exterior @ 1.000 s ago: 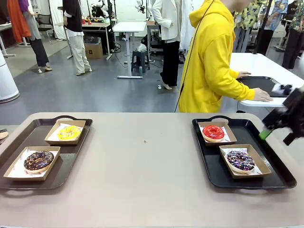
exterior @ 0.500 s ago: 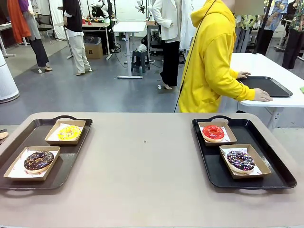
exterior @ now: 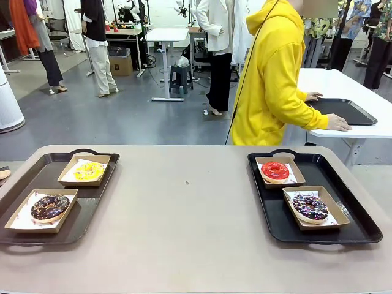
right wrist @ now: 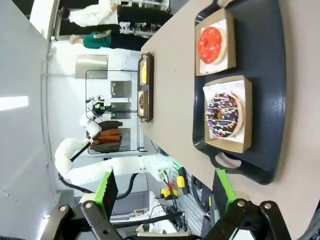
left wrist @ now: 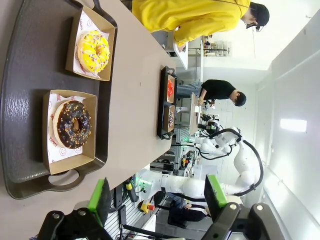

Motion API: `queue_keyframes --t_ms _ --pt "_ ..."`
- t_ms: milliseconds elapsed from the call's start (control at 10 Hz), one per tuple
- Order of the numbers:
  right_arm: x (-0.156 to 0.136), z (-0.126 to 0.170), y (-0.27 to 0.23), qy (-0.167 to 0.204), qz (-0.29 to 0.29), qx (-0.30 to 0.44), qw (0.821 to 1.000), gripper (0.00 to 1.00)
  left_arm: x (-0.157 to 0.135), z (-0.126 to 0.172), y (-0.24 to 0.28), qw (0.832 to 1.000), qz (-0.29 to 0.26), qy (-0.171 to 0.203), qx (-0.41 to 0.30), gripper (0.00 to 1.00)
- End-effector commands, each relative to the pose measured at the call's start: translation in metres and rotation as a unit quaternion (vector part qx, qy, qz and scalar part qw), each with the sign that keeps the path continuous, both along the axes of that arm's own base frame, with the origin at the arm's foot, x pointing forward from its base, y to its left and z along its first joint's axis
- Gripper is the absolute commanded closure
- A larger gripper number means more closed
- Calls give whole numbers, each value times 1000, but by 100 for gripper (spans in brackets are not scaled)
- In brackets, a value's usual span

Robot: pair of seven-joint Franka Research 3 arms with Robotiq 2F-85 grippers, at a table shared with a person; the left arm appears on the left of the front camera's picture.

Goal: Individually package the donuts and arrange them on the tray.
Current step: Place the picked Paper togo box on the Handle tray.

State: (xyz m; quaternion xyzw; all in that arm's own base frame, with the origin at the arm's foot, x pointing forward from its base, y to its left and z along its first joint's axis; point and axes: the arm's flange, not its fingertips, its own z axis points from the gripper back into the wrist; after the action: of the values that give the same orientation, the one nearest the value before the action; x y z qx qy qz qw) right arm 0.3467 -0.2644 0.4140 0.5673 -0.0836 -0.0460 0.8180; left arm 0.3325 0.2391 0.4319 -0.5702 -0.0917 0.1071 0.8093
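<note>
Gone from beside the black right tray (exterior: pixel 361 229), my right claw (right wrist: pixel 165 192) hangs open, like my left claw (left wrist: pixel 156 197); four boxed ring donuts (exterior: pixel 275 170) sit untouched.

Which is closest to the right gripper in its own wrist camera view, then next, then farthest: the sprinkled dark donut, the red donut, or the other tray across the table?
1. Sprinkled dark donut, in the near box on the black tray, just beyond the open right gripper.
2. Red donut, in the next box, farther along that tray.
3. Other tray, across the table.
</note>
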Motion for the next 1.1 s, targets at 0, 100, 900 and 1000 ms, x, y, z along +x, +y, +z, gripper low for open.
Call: queue_keyframes --t_ms 0,100,900,1000 --pt "10 0 -6 -26 -18 13 999 0 -2 2 0 1000 0 -3 -1 2" --pt "0 0 0 0 0 0 1000 0 -2 2 0 1000 0 -3 -1 2" --pt "0 0 0 0 0 0 1000 0 -2 2 0 1000 0 -3 -1 2" --pt "0 0 0 0 0 0 1000 0 -2 2 0 1000 0 -3 -1 2"
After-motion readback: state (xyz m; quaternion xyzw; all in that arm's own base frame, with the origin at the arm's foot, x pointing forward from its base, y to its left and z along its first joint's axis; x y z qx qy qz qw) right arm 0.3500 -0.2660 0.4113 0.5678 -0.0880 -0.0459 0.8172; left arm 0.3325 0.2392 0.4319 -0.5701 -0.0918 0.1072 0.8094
